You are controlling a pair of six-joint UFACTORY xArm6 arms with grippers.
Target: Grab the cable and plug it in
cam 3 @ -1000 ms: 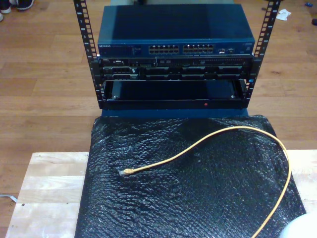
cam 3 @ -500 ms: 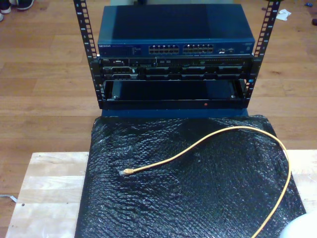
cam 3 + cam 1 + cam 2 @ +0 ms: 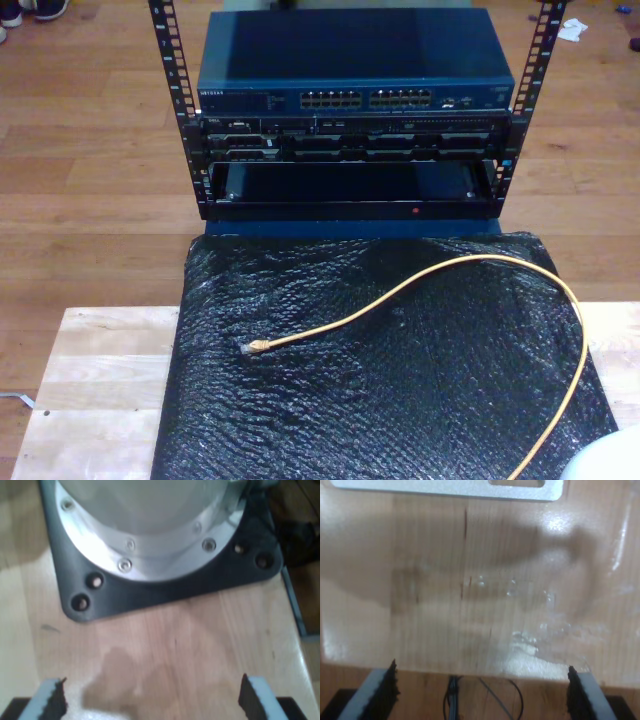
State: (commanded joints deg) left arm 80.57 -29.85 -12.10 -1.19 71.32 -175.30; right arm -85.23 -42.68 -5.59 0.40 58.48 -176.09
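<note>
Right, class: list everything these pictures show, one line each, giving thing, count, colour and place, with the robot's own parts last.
cable: one, yellow-orange, looped across the mat, plug end toward the exterior view's left.
mat: one, black, crinkled, covering the table's middle.
table: one, pale wood.
network switch: one, dark blue, top of the rack.
rack: one, black, beyond the mat.
floor: brown wood.
arm base plate: one, dark, bolted to wood.
my first gripper: one, open, above bare wood.
my second gripper: one, open, above bare wood.

Colours on the bench
The cable (image 3: 420, 285) was yellow-orange, the mat (image 3: 400, 400) glossy black, the switch (image 3: 355, 60) dark blue.
</note>
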